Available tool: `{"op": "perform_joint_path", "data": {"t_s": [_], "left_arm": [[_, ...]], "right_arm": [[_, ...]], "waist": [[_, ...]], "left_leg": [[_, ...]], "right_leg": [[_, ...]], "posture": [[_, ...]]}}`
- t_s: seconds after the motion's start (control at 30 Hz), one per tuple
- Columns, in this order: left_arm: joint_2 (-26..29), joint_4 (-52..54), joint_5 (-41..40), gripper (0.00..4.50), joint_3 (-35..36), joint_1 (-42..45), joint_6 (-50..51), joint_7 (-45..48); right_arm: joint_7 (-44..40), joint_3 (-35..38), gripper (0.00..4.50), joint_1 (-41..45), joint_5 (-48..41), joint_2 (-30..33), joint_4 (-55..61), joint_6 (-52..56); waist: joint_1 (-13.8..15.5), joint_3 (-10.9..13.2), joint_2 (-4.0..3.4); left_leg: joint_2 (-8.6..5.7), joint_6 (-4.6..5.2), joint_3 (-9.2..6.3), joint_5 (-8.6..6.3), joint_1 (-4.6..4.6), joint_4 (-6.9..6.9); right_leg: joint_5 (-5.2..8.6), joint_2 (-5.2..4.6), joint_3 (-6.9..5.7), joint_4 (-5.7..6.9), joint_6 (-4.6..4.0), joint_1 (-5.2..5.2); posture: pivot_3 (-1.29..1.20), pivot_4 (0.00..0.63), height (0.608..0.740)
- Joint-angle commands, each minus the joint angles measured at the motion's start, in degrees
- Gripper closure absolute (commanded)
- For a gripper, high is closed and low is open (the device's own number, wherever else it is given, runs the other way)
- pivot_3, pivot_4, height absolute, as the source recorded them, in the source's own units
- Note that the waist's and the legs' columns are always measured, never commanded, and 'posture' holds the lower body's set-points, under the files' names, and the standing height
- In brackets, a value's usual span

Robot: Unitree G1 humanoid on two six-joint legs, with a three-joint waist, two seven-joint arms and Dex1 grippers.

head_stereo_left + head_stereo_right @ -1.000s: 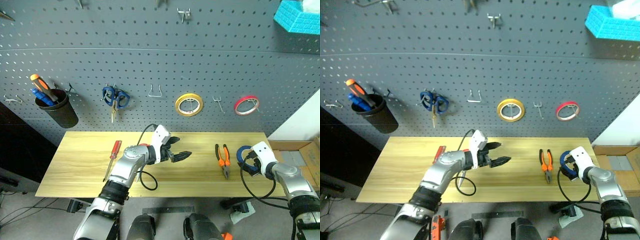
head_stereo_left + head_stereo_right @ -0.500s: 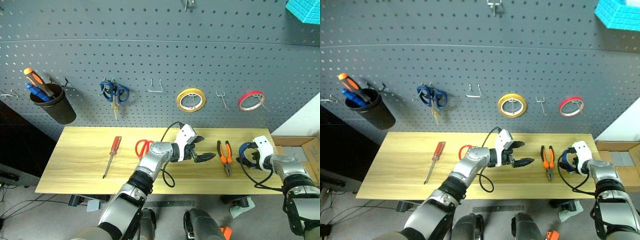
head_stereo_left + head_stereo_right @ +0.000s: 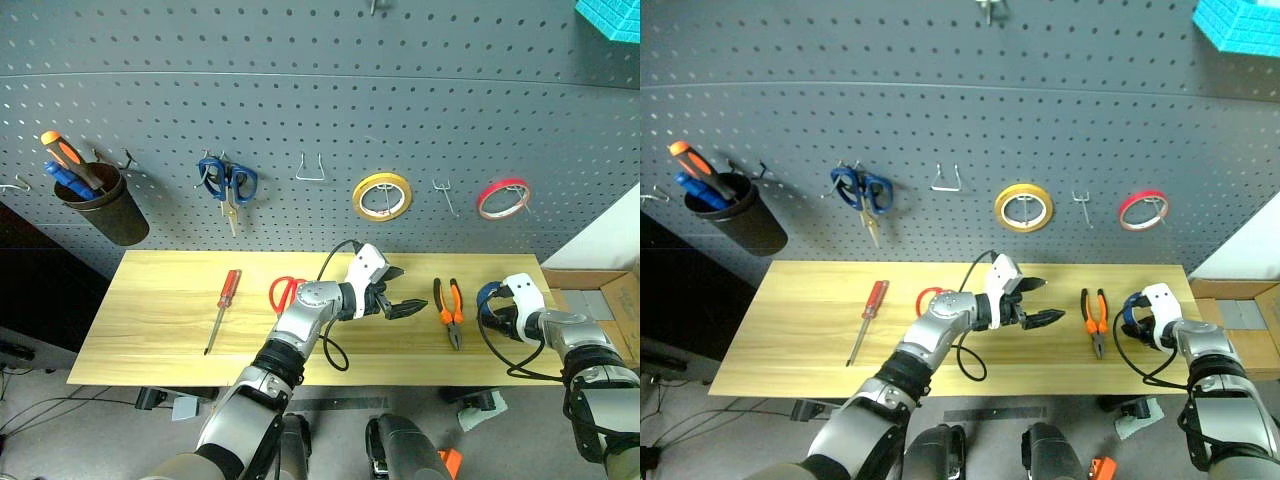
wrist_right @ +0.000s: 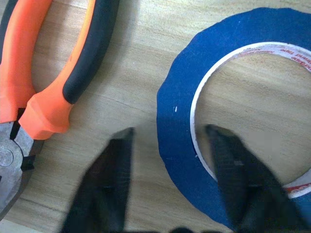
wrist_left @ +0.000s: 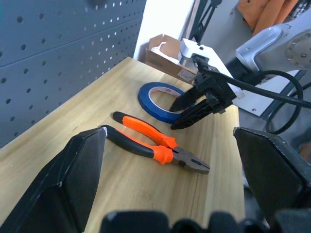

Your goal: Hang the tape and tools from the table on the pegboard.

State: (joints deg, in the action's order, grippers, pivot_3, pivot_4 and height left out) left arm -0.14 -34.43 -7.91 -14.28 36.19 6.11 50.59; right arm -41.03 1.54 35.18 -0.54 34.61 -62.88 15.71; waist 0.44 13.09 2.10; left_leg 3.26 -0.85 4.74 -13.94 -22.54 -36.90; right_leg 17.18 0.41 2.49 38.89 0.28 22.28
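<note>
My right gripper (image 4: 170,160) is down at the blue tape (image 4: 233,121) near the right end of the table (image 3: 150,330), with one finger inside the ring and one outside, astride the band but not visibly pressing it, and the orange-and-black pliers (image 3: 449,310) lie just beside it on the inner side. My left gripper (image 3: 398,293), with its fingers spread wide and holding nothing, hangs over the middle of the table, the red scissors (image 3: 284,292) behind its arm and the red screwdriver (image 3: 224,309) further out on open wood. Beyond both hands stands the pegboard (image 3: 320,120), with a bare hook (image 3: 311,170) above my left gripper.
</note>
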Motion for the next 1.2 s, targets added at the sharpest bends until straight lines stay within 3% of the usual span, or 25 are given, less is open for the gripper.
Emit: {"op": "perform_joint_path", "data": {"t_s": [0.03,0.1,0.3,0.4,0.6,0.77,0.93,1.2], "left_arm": [[-0.4,1.5,-0.3,0.0,0.6,0.6,-0.7,0.1],[-0.4,1.4,-0.5,0.0,0.7,0.7,-0.8,0.4],[0.2,4.1,-1.9,0.0,0.9,-0.6,0.5,2.6],[2.0,8.6,-3.5,0.0,1.6,-2.9,3.1,3.3],[11.3,29.7,-10.0,0.0,6.4,-14.7,14.0,2.5],[15.2,43.9,-14.8,0.0,10.3,-20.2,21.6,-1.7],[14.4,49.4,-18.6,0.0,11.9,-19.0,27.1,-6.8],[14.8,44.7,-15.5,0.0,8.2,-14.1,24.4,-8.0]], "right_arm": [[0.2,-0.5,3.65,-0.2,0.9,-0.7,-1.6,-0.5],[0.4,-0.5,4.13,0.0,1.1,-0.7,-1.9,-0.8],[6.2,-2.8,4.13,-4.6,4.5,0.5,5.5,-7.6],[7.7,-2.7,4.13,-12.9,4.9,0.9,19.9,-8.5],[15.8,-0.2,4.13,-40.7,9.2,0.4,65.1,-5.5],[24.3,-3.1,4.13,-52.2,21.5,1.8,76.3,-14.7],[30.5,-5.8,4.13,-46.0,27.4,0.2,72.6,-19.8],[32.7,-8.1,4.13,-27.7,28.9,1.4,59.2,-30.7]], "waist": [[0.0,0.0,0.0],[0.0,0.0,0.0],[-0.3,-0.1,-0.03],[-0.4,-0.3,-0.24],[-0.8,-2.1,-1.6],[-1.4,-4.6,-1.29],[-2.5,-6.6,-0.21],[-3.5,-8.0,-0.07]], "left_leg": [[0.0,0.0,0.0,0.0,0.0,0.0],[0.0,0.0,0.0,0.0,0.0,0.01],[-0.01,-0.02,0.03,0.01,-0.01,-0.04],[-0.01,-0.04,0.0,0.01,-0.1,-0.04],[0.05,-0.33,0.05,-0.1,-0.64,-0.01],[0.04,-0.41,0.07,-0.05,-0.87,-0.12],[-0.07,-0.03,0.08,-0.11,0.24,-0.12],[-0.56,0.45,0.0,0.17,0.57,-0.07]], "right_leg": [[0.0,0.0,0.0,0.0,0.0,0.0],[0.0,0.0,0.0,-0.01,0.0,0.0],[-0.03,-0.02,0.02,-0.01,0.06,0.0],[-0.03,-0.03,-0.01,-0.02,0.08,0.03],[0.2,-0.01,0.04,0.13,0.39,0.77],[0.31,0.04,0.08,0.17,0.63,1.02],[0.17,-0.03,0.13,0.06,0.71,-0.12],[-0.11,-0.08,0.31,0.15,0.61,-0.37]], "posture": [[0.13,0.251,0.74],[0.13,0.246,0.74],[0.1,0.201,0.74],[0.07,0.162,0.74],[0.0,0.095,0.74],[-0.02,0.052,0.74],[-0.02,0.027,0.74],[0.0,0.004,0.74]]}}
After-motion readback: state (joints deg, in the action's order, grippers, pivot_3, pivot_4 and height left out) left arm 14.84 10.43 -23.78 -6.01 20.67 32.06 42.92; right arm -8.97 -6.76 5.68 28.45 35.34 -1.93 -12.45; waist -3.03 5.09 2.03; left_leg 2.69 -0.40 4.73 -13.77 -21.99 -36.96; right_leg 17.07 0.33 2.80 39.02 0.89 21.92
